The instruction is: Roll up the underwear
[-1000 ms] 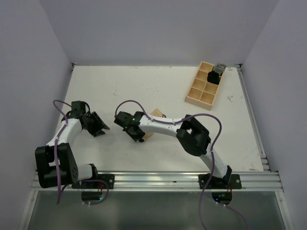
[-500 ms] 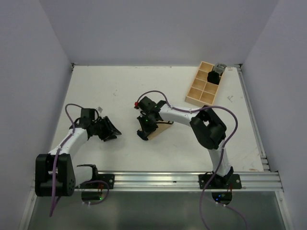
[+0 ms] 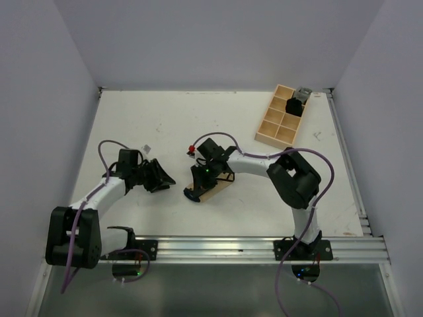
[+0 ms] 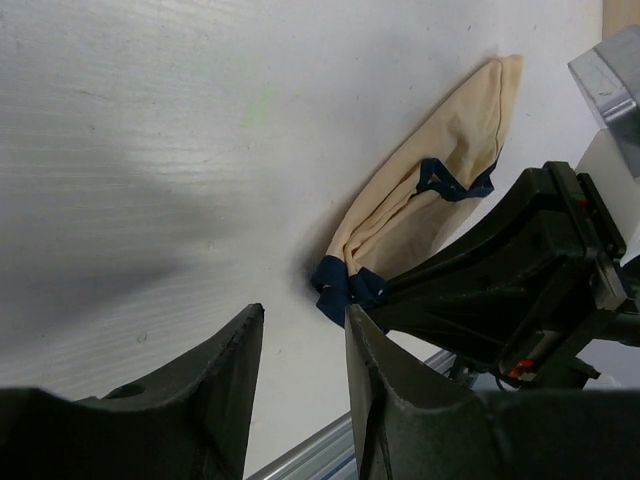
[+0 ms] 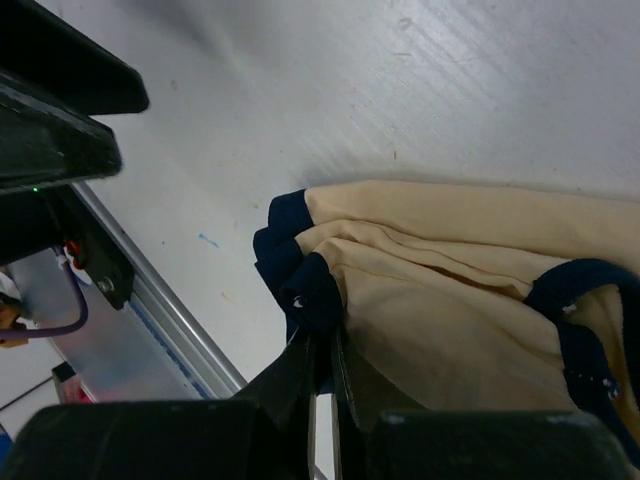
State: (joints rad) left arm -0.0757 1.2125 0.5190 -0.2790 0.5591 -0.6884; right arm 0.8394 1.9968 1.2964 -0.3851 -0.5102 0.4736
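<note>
- The right arm (image 3: 254, 158) is bending left, and the right fingers (image 5: 285, 385) are pinching the underwear (image 5: 440, 300) by its dark end
- The left fingers (image 4: 210, 400) are gaping a little, holding nothing
- The underwear is lying slantwise, near-left to far-right

Tan cloth, navy edging

We see the underwear (image 4: 430, 200) in pale tan with dark navy trim, on a white, faintly scuffed table (image 3: 165, 119). Beside the underwear, the left gripper (image 4: 300, 340) and right gripper (image 5: 322, 350) are black. Well beyond it, the tray (image 3: 272, 142) is light wood.
</note>
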